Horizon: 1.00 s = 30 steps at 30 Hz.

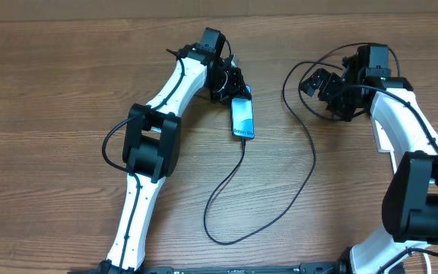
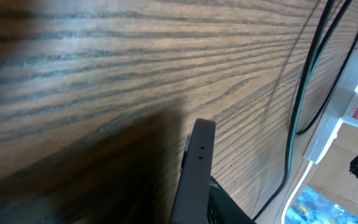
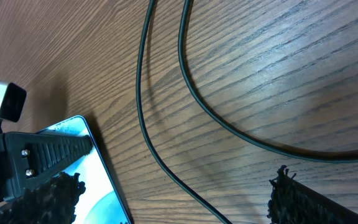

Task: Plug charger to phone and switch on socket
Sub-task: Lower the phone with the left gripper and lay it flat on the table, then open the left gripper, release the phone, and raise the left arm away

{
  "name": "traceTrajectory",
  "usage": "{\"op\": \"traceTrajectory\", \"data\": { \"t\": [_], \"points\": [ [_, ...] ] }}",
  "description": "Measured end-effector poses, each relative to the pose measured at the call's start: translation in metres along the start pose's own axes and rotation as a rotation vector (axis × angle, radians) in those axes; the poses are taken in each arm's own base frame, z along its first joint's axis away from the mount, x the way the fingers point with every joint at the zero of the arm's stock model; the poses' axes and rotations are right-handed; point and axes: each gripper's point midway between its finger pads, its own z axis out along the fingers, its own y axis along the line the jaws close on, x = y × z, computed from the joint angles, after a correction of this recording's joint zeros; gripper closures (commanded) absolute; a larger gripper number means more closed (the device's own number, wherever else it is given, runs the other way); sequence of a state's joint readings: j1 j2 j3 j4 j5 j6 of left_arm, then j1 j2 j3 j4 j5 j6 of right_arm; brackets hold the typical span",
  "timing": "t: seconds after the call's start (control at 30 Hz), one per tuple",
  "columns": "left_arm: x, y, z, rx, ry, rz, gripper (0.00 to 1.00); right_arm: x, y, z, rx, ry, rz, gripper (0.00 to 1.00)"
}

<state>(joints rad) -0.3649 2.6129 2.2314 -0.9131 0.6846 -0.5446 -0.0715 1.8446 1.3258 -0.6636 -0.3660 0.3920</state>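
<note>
The phone (image 1: 242, 118) lies flat on the wood table (image 1: 67, 91), its blue screen up; a corner of it also shows in the right wrist view (image 3: 98, 186). The charger (image 1: 226, 183), a thin black cable, meets the phone's near end, loops toward me and runs up to the right arm. My left gripper (image 1: 234, 91) sits at the phone's far end. Only one dark finger (image 2: 196, 162) shows, so its jaw gap is hidden. My right gripper (image 3: 179, 208) is wide open above the cable (image 3: 166, 165), holding nothing. The socket is hidden in the overhead view.
A white stepped body with a red-printed label (image 2: 353, 93) stands past two cable strands (image 2: 300, 93); I cannot tell whether it is a power strip or part of the right arm. The table's far edge (image 1: 90, 17) runs along the top.
</note>
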Motion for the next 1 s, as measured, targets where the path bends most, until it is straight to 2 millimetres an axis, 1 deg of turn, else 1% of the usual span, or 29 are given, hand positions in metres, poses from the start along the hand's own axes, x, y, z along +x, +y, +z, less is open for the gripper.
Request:
{"op": "traceTrajectory", "data": {
  "t": [0.1,0.33,0.67,1.0],
  "points": [
    [0.002,0.001,0.000,-0.005,0.008,-0.008,0.70,0.000,0.000,0.000,0.000,0.000,0.000,0.00],
    [0.003,0.000,-0.001,-0.004,0.012,-0.010,0.65,0.000,0.000,0.000,0.000,0.000,0.000,0.00],
    [0.007,0.003,-0.003,-0.024,0.026,-0.028,0.64,0.000,0.000,0.000,0.000,0.000,0.000,0.00],
    [0.013,0.008,-0.008,-0.067,0.035,-0.058,0.54,0.000,0.000,0.000,0.001,0.001,0.001,0.00]
  ]
}}
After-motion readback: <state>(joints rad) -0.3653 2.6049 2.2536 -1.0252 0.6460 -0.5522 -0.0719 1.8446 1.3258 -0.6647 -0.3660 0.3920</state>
